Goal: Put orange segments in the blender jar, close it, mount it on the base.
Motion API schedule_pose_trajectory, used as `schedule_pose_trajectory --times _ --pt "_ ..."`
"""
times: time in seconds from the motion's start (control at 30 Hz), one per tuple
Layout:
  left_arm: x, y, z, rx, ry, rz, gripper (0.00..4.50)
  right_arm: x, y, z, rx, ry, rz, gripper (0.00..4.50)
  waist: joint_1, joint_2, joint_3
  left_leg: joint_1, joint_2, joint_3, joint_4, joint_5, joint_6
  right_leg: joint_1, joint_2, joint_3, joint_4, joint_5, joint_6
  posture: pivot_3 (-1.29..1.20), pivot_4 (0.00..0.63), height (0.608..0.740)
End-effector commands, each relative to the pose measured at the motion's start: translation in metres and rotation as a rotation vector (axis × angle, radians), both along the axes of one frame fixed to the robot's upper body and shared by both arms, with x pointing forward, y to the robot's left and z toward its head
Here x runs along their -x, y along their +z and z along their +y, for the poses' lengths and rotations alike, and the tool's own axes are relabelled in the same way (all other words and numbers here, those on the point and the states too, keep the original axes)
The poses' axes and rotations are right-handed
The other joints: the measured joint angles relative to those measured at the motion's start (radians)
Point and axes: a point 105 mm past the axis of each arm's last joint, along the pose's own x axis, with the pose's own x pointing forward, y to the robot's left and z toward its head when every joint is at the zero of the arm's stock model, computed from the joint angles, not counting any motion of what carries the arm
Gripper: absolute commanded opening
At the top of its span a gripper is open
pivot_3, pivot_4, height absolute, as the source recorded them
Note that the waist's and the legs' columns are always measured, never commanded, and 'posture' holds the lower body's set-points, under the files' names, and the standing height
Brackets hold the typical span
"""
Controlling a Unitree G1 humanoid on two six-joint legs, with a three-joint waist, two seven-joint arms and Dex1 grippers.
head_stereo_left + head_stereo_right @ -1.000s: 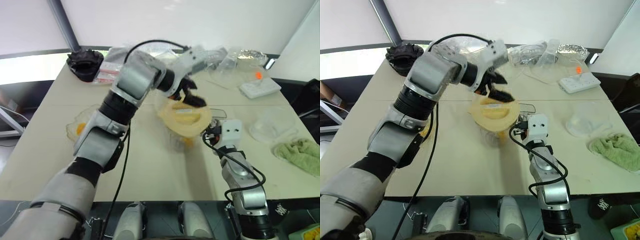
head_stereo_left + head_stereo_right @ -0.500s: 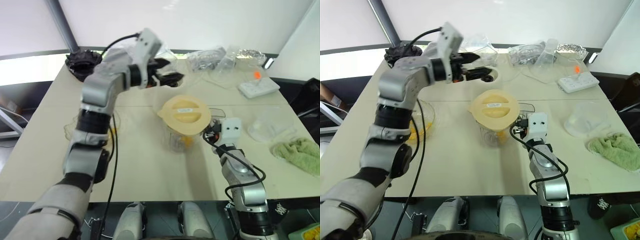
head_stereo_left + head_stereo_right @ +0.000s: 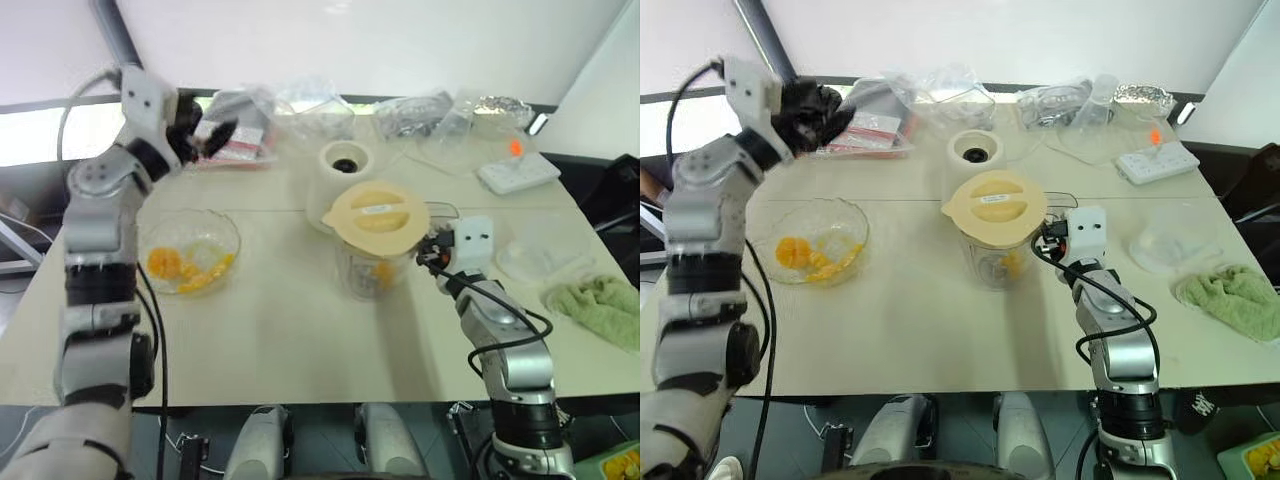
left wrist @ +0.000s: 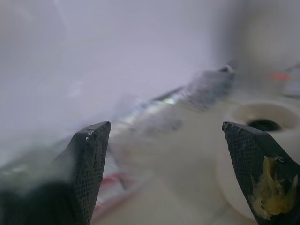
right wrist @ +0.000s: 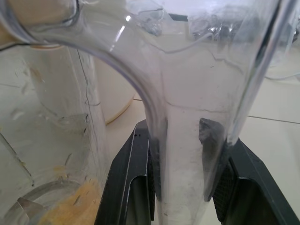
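Note:
The blender jar (image 3: 372, 262) stands mid-table with its cream lid (image 3: 377, 213) on top and orange segments (image 3: 378, 276) inside near the bottom. My right gripper (image 3: 432, 254) is shut on the jar's clear handle (image 5: 180, 117), which passes between its fingers. More orange segments (image 3: 184, 270) lie in a shallow glass bowl (image 3: 222, 232) to the left. The cream base (image 3: 345, 162) with its dark socket sits just behind the jar. My left gripper (image 3: 208, 135) hangs open and empty, raised over the table's far left. Orange pulp sticks to one of its fingertips (image 4: 267, 187).
Crumpled clear plastic bags (image 3: 300, 105) and foil line the table's back edge. A white power strip (image 3: 518, 176) lies at the back right. A clear plastic dish (image 3: 535, 255) and a green cloth (image 3: 602, 310) sit at the right edge.
My left arm lifted off the jar's lid and swung far to the left, staying open. The lid stays on the jar. My right gripper keeps its hold on the handle.

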Motion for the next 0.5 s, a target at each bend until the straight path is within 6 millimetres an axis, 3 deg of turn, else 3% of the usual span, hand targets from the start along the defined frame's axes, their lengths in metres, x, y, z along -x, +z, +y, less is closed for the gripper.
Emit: schedule_pose_trajectory --times 0.03,0.27,0.4,0.5 --pt "0.042 -0.01 -0.03 0.017 -0.172 0.054 3.99 -0.002 0.057 -0.009 -0.055 -0.011 -0.16 0.91 -0.001 0.0 0.0 0.0 0.0 0.0 0.0 0.0 0.0 -0.001 0.0 0.001 0.001 0.0 0.0 0.0 0.15 0.74" --pt "0.062 -0.042 -0.051 0.009 -0.193 0.117 3.99 -0.001 0.127 -0.01 -0.154 -0.009 -0.241 0.91 0.005 0.002 0.002 0.001 0.001 -0.002 0.0 0.001 -0.002 -0.003 0.001 0.0 0.007 0.0 -0.001 0.0 0.15 0.74" --pt "0.066 -0.054 -0.06 -0.003 -0.2 0.12 3.99 -0.003 0.171 -0.003 -0.109 0.026 -0.277 0.91 0.0 0.003 0.002 0.002 0.001 -0.001 0.001 0.002 -0.002 -0.003 0.001 0.0 0.007 0.0 -0.002 0.0 0.15 0.74" --pt "0.069 -0.063 -0.062 -0.062 -0.218 0.093 3.99 -0.005 0.192 0.001 -0.09 0.045 -0.297 0.91 0.001 0.004 0.003 0.001 0.001 -0.001 0.0 0.002 -0.002 -0.003 0.001 0.0 0.006 0.0 -0.002 0.0 0.15 0.74"
